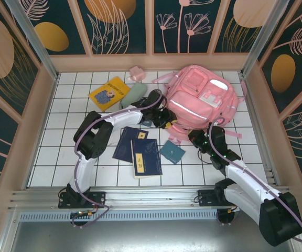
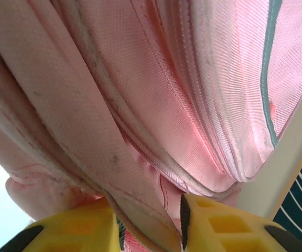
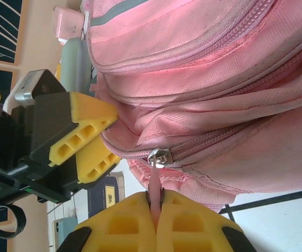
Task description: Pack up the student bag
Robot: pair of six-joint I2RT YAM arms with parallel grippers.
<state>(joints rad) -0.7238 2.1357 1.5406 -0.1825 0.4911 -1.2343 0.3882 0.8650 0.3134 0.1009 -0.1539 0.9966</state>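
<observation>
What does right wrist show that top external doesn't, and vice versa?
Right wrist: the silver zipper slider and its pink zipper pull, pinched in the shut right gripper. Top external: the bag's whole front, plus the left arm base and right arm base. Both: the student bag, the left gripper pinching its fabric, the pale-green pencil case, a dark blue book.

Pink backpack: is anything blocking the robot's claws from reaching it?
Nothing visible. The left gripper pinches a fold of the backpack, and the right gripper clamps its zipper pull.
</observation>
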